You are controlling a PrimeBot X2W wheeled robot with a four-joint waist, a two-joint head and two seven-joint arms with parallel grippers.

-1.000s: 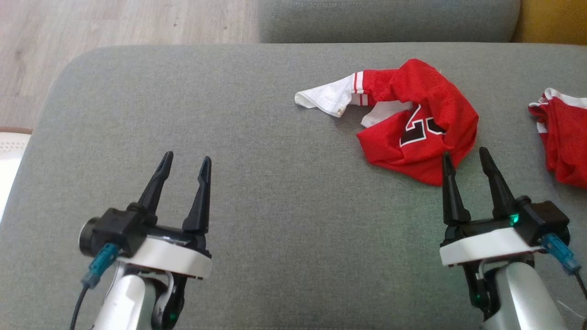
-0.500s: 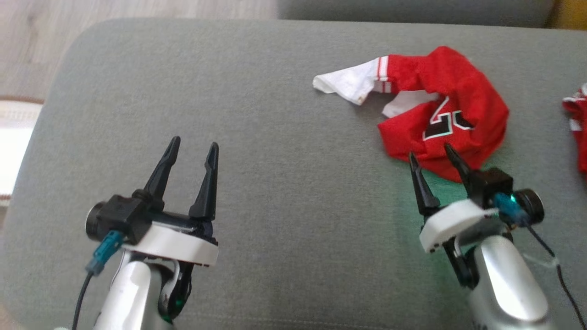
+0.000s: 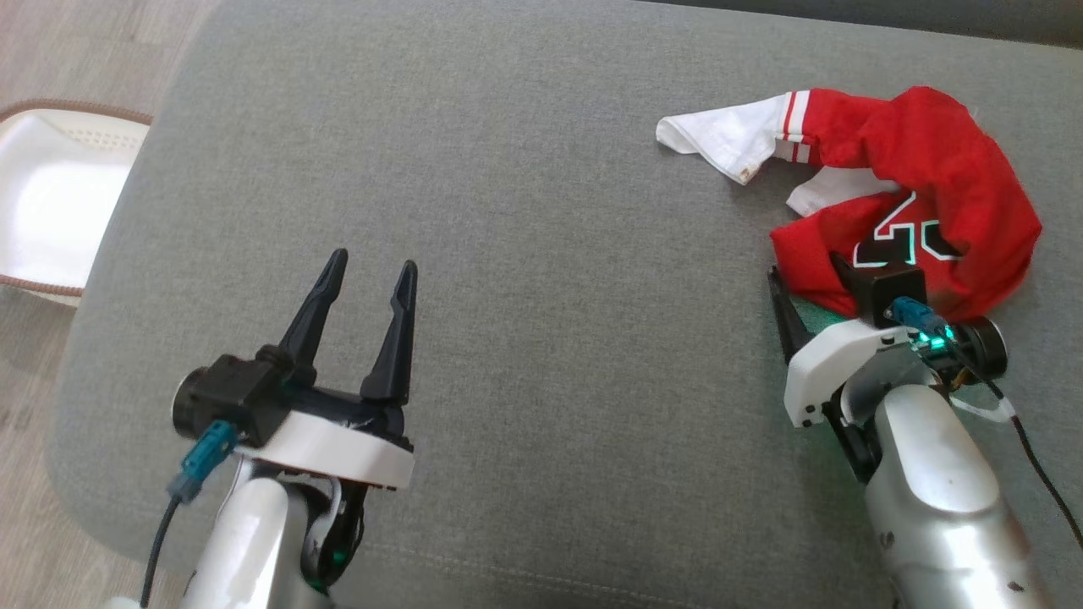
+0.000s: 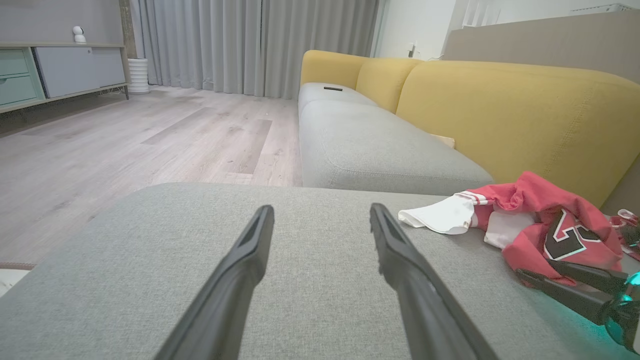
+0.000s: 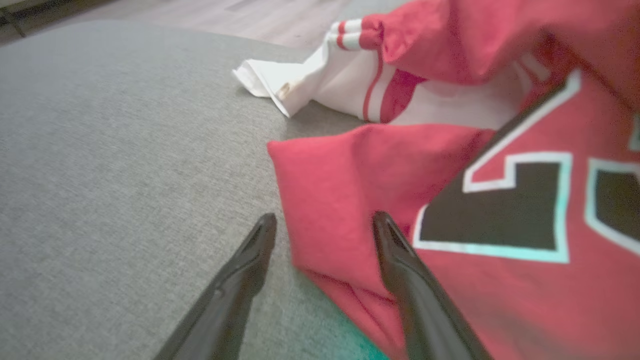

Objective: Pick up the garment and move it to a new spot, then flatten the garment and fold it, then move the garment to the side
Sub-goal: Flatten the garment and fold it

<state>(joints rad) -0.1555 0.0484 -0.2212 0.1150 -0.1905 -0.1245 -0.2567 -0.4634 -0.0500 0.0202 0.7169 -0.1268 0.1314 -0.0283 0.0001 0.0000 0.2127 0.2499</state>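
Note:
The garment (image 3: 931, 161) is a crumpled red jersey with black numerals and a white sleeve, lying at the right of the grey cushion (image 3: 525, 169). My right gripper (image 3: 804, 269) is open and rolled on its side at the jersey's near left corner. In the right wrist view the right gripper (image 5: 325, 216) straddles the edge of the garment (image 5: 450, 150), with one finger over red cloth and the other over bare cushion. My left gripper (image 3: 373, 258) stands open over bare cushion far to the left, holding nothing. In the left wrist view the left gripper (image 4: 321, 209) shows the same, with the garment (image 4: 545, 220) at the right.
A white basket (image 3: 51, 203) sits on the wood floor off the cushion's left edge. A yellow sofa back (image 4: 500, 110) rises behind the garment, with a grey seat (image 4: 370, 145) beyond. A second red-and-white piece (image 4: 625, 216) peeks in at the far right.
The head camera has swung, shifting the whole picture. My right gripper has advanced to the jersey's near edge and rolled onto its side. The left gripper has kept its pose.

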